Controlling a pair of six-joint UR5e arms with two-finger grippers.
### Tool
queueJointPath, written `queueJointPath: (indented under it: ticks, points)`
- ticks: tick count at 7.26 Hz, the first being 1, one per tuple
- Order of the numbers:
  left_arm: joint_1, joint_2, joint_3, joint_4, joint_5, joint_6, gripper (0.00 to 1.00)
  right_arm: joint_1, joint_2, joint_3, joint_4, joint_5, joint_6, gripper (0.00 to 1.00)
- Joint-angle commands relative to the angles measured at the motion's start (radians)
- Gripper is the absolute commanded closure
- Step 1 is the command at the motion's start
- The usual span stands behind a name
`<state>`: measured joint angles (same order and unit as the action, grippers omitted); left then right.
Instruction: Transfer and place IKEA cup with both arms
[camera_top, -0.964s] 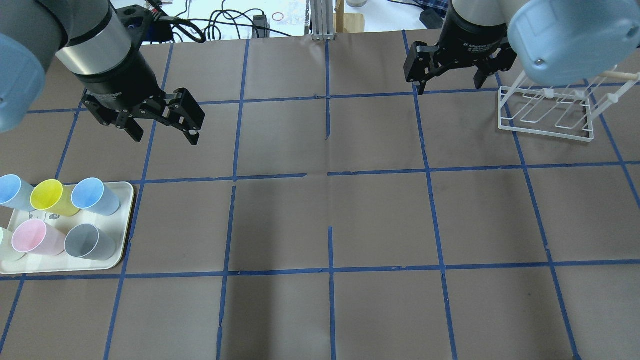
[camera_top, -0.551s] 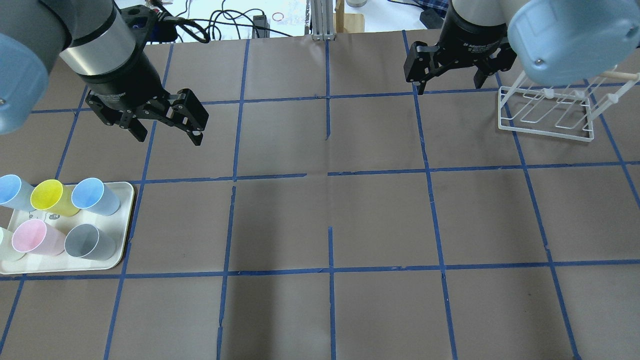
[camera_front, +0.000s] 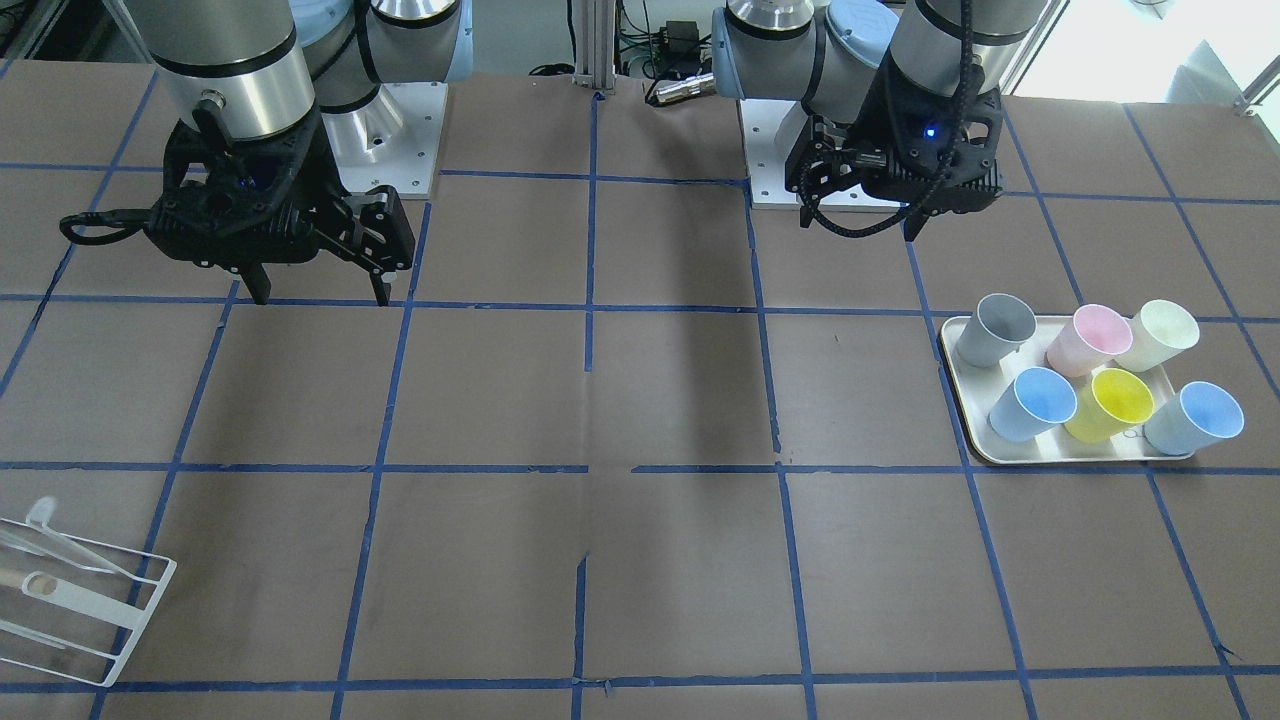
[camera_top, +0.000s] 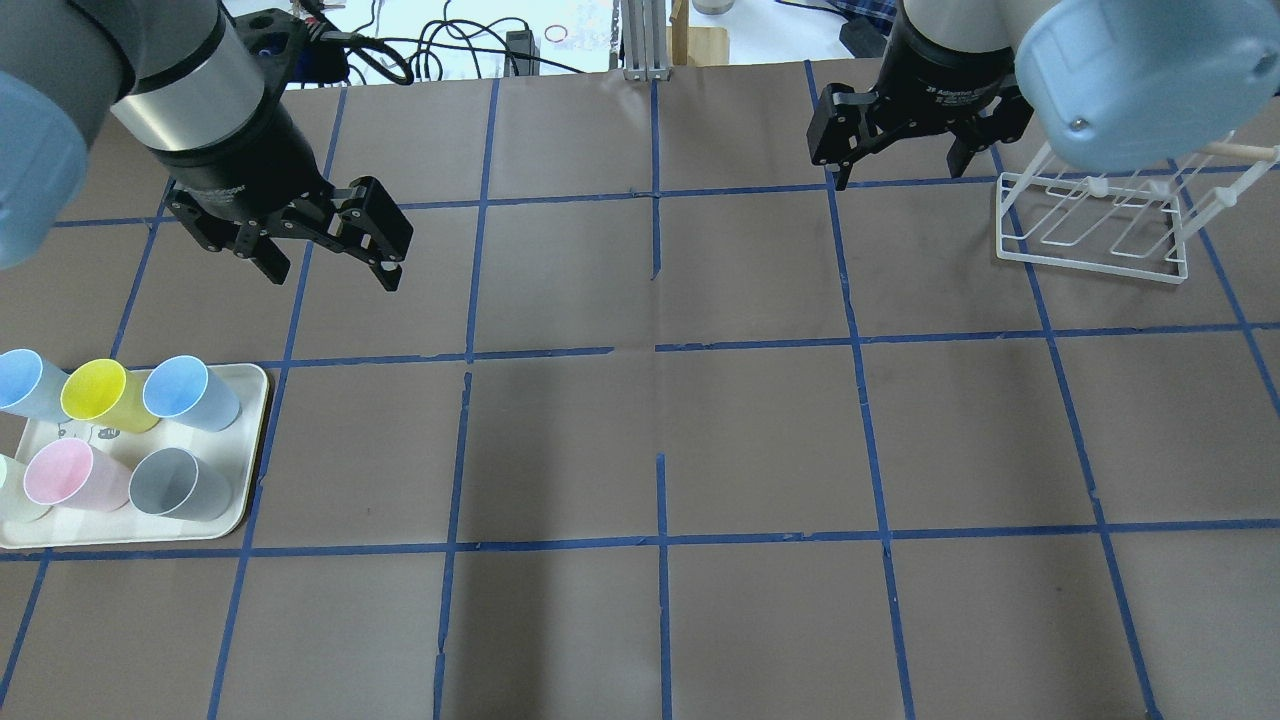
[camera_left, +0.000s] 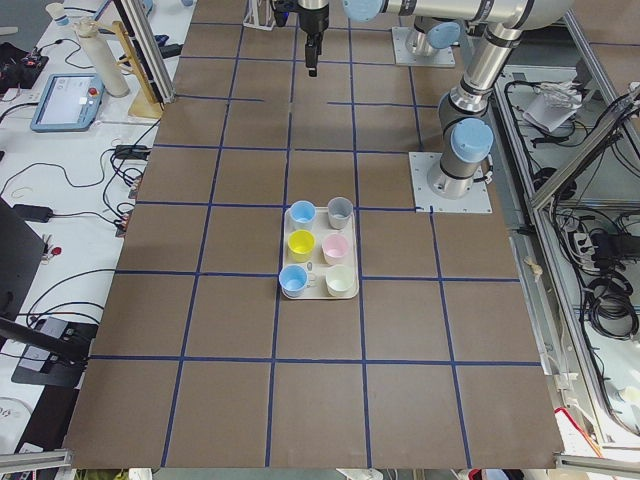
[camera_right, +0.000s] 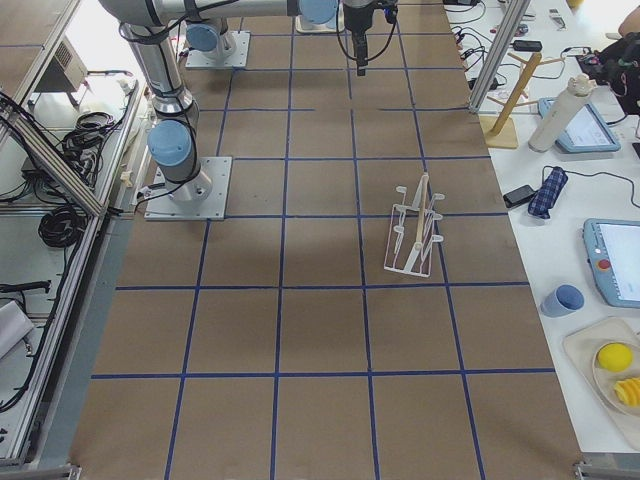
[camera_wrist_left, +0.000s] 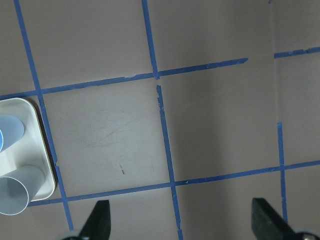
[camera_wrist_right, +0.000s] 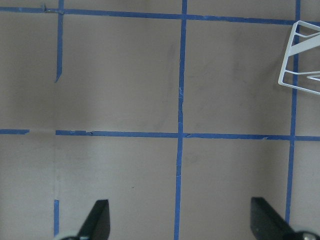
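Note:
Two near-identical light-blue cups stand on a white tray (camera_top: 256, 440) at the table's left: one at the tray's near-centre corner (camera_top: 190, 392), one at its outer end (camera_top: 25, 383). They also show in the front view (camera_front: 1033, 403) (camera_front: 1197, 417). I cannot tell which is the IKEA cup. My left gripper (camera_top: 332, 272) is open and empty, hovering over bare table beyond the tray; its wrist view (camera_wrist_left: 182, 225) shows the tray's edge (camera_wrist_left: 44, 150). My right gripper (camera_top: 900, 172) is open and empty, at the far right beside the rack.
The tray also holds a yellow cup (camera_top: 100, 395), a pink cup (camera_top: 70, 475), a grey cup (camera_top: 178, 483) and a cream cup (camera_front: 1160, 333). A white wire rack (camera_top: 1090, 230) stands at the far right. Brown table with blue tape grid.
My left gripper has barely moved, staying open. The right arm, cups and tray have not moved.

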<state>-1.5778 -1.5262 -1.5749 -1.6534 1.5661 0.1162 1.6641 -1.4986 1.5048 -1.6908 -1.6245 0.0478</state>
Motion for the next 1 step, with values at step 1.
queueJointPath:
  ticks: [1]
  points:
    - [0.001, 0.001, 0.006, 0.001, 0.002, -0.003, 0.00, 0.000, 0.000, 0.000, 0.002, 0.000, 0.000, 0.00]
